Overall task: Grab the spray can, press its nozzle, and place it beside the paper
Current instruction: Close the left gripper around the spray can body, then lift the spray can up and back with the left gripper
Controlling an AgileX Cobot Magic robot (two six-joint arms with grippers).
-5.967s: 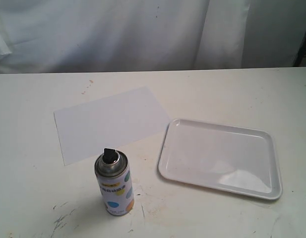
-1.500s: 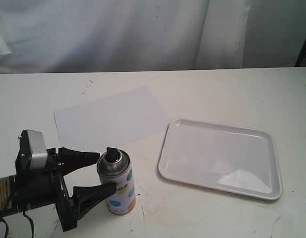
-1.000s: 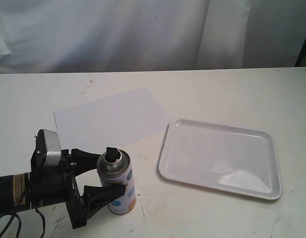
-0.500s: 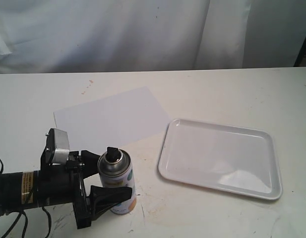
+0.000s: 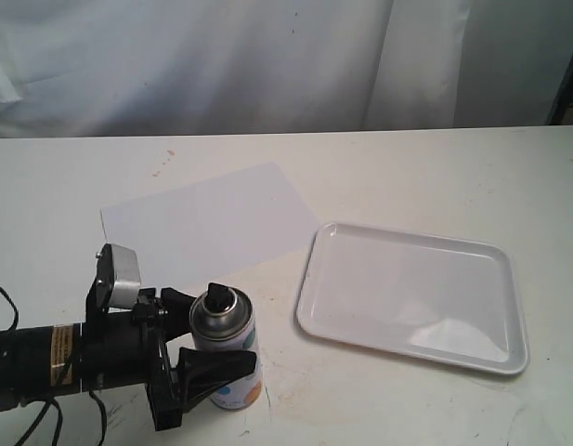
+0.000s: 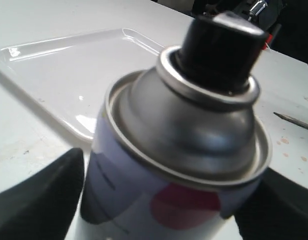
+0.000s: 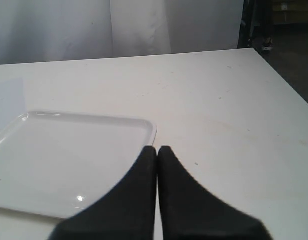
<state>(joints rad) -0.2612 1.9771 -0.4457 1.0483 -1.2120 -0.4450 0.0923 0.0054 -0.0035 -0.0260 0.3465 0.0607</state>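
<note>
The spray can [image 5: 227, 346] stands on the table near the front left, just below the paper [image 5: 207, 218]. Its black nozzle [image 5: 214, 297] points up from the silver dome. My left gripper [image 5: 221, 331] reaches in from the left, and its black fingers [image 6: 44, 200] straddle the can [image 6: 178, 150], still open but closing. In the left wrist view the nozzle [image 6: 221, 50] fills the upper middle. My right gripper [image 7: 157, 149] is shut on nothing, hovering by the tray's corner, and is out of the exterior view.
A glossy white rimmed tray [image 5: 309, 279] lies right of the can and touches the paper's corner; it also shows as the tray [image 6: 69, 65] behind the can and the tray [image 7: 54, 150]. White curtain hangs behind the table. Dark scuffs mark the front left.
My left arm came in from the left and slid its fingers around the can, and is now closing on it. The can has shifted slightly right. The right arm stays out of view.
</note>
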